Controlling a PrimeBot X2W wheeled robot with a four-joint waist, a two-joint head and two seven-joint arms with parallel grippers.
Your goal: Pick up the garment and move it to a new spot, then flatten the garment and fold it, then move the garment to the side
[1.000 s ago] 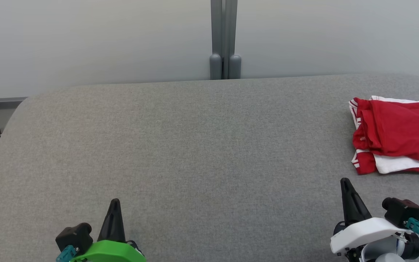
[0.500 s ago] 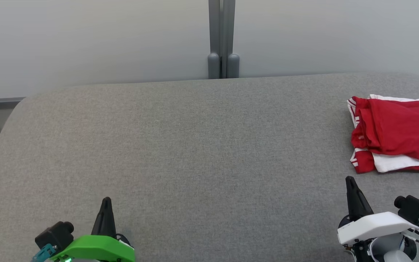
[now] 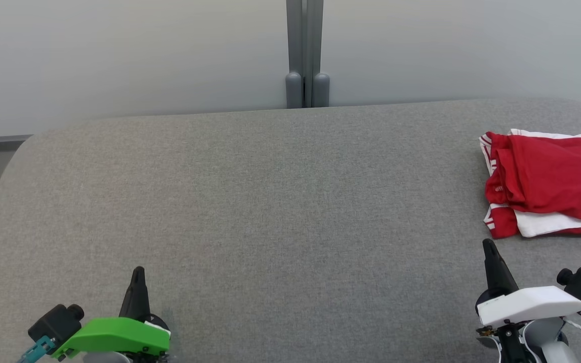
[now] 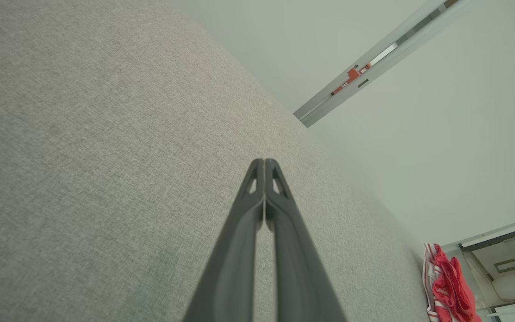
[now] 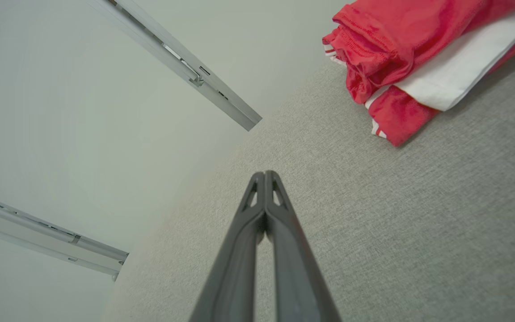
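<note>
Folded red-and-white fabric garment (image 3: 547,186) lies at the grey padded table's (image 3: 270,201) 3 o'clock edge, near the right gripper (image 3: 489,244), toward its 1 o'clock. 1 garment, 2 grippers: left gripper (image 3: 138,271) and right both clenched, empty.

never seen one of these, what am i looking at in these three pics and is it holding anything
It is a wheeled robot with two arms, each ending in two long dark fingers. The wide picture is from a camera on its head, looking down at a grey table: left fingers at lower left, right fingers at lower right. The other two are from a camera on each wrist, looking along that arm's own fingers. A red and white garment lies folded at the table's right side, apart from the right fingers. Both pairs are shut and hold nothing.
</note>
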